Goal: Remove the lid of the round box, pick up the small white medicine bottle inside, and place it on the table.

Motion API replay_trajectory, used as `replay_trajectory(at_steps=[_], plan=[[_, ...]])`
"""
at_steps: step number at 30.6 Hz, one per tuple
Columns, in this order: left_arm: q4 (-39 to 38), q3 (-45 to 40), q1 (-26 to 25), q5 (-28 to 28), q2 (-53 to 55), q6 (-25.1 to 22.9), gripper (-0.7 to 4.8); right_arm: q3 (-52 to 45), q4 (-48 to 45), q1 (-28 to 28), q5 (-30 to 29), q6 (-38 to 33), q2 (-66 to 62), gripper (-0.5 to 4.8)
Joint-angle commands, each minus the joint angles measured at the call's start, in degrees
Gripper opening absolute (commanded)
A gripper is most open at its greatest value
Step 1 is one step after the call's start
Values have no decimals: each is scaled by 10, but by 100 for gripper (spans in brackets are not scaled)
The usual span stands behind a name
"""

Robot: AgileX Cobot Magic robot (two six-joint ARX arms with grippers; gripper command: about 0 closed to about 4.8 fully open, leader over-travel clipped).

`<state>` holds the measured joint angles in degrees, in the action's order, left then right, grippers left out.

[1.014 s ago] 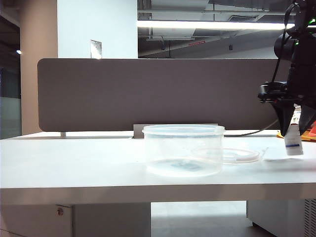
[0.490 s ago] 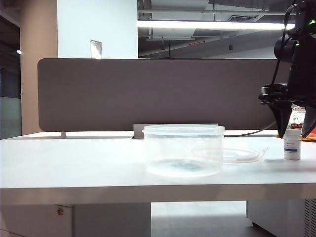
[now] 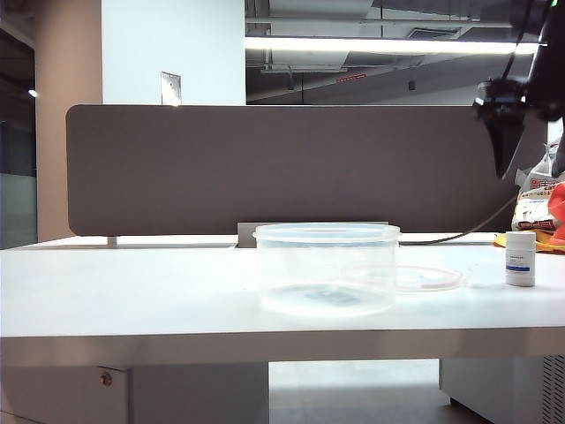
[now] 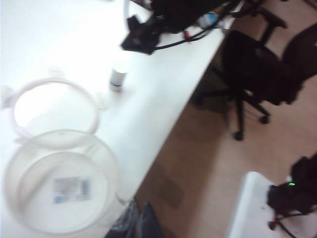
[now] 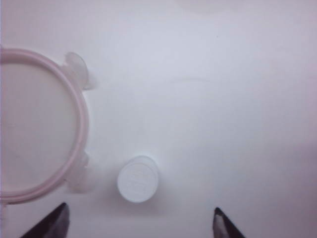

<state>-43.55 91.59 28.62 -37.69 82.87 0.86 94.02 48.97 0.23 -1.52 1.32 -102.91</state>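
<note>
The small white medicine bottle (image 3: 521,259) stands upright on the table (image 3: 132,291), right of the box and lid, and nothing touches it. My right gripper (image 3: 532,159) hangs open well above it; in the right wrist view its two dark fingertips (image 5: 57,223) sit wide apart, with the bottle's cap (image 5: 138,178) below and between them. The round box (image 3: 327,269) stands open at the table's middle. The lid (image 3: 428,278) lies flat between box and bottle. In the left wrist view my left gripper (image 4: 138,223) is shut and empty, by the box (image 4: 59,188) near the table's edge, with lid (image 4: 54,111) and bottle (image 4: 118,79) beyond.
A brown-grey divider panel (image 3: 265,168) runs along the table's back. A printed bag and an orange thing (image 3: 540,212) lie at the far right behind the bottle. A black office chair (image 4: 252,69) stands on the floor beside the table.
My right gripper opened and let go of the bottle, which now stands on the table. The gripper then rose well above it. Box and lid stayed put.
</note>
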Motion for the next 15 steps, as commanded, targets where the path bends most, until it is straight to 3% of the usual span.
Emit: replay_trajectory(at_steps=[1,4,9,12,15], plan=[[-1,2,0,58,-28,-18,21,0,-4,1,-39,-30,39,355],[-1,-4,0,101,-55,-25,21,-19,-16,4,-53,-41,73,351],[31,-54,0,165,-122,-28,21,-107,-56,5,-92,-44,158,249],[81,-136,0,217,-195,-12,20,-209,-97,5,-105,-47,253,214],[119,-205,0,227,-253,6,20,-283,-117,14,-106,-47,328,197]])
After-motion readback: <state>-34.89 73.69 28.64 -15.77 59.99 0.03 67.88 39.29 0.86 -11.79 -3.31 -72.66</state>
